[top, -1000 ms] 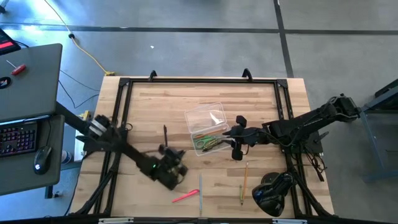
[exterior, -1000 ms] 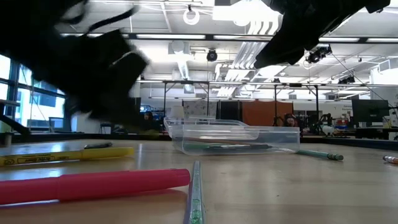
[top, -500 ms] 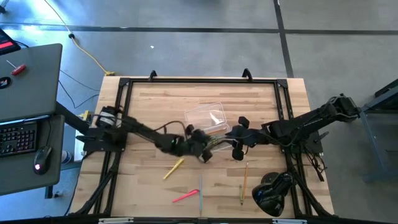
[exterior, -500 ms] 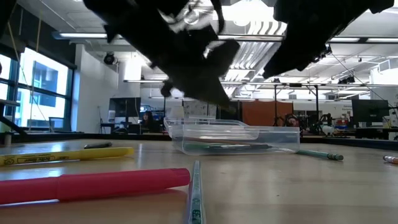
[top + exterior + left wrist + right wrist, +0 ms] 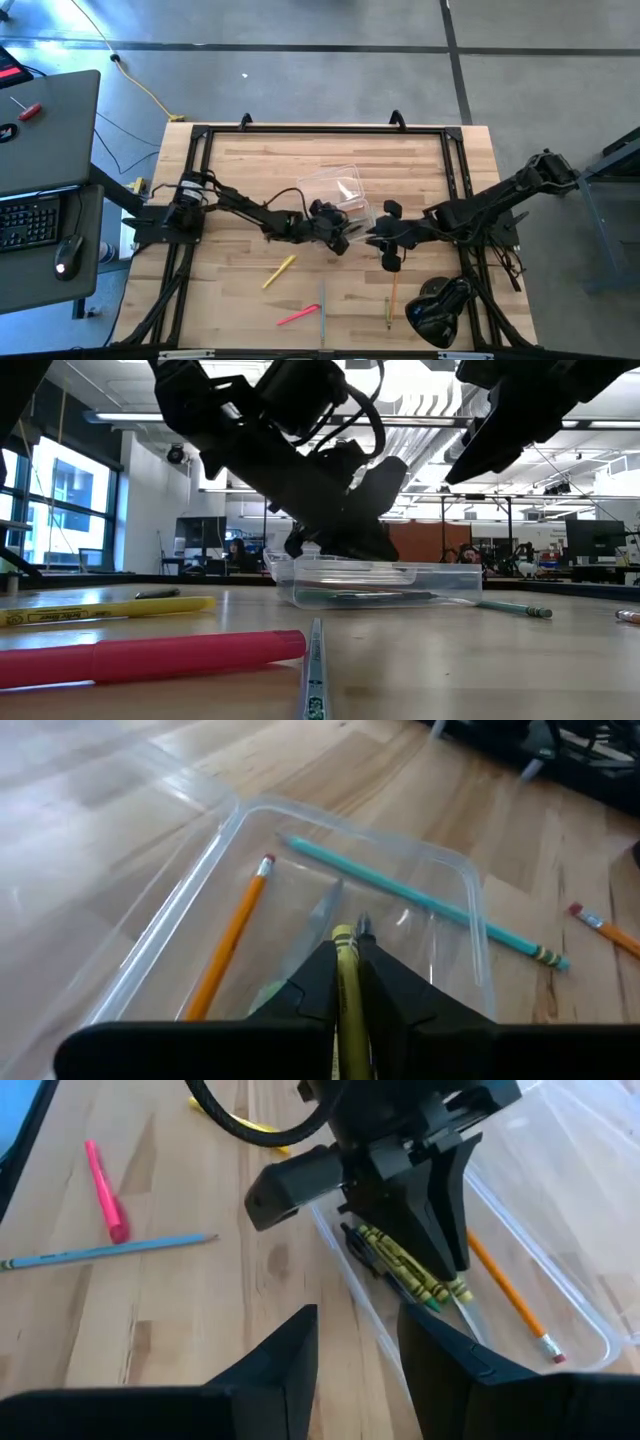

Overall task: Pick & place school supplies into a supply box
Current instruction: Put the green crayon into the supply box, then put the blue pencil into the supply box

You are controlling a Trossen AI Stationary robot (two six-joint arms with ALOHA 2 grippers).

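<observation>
L claw over box, pencil about to drop.
L claw [image 5: 348, 982] pinches yellow pencil [image 5: 347, 970] inside box [image 5: 478, 955], axis along box; R claw [image 5: 355, 1345] wide, just beside.

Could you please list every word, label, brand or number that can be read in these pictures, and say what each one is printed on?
None can be read.
Yellow marker: dark print along its barrel, too blurred to read.
Light blue pencil: a green mark near its end, no letters legible.
Yellow-green pencil in the left gripper over the supply box: dark marks along it, illegible.
Keyboard: keys too small to read.
</observation>
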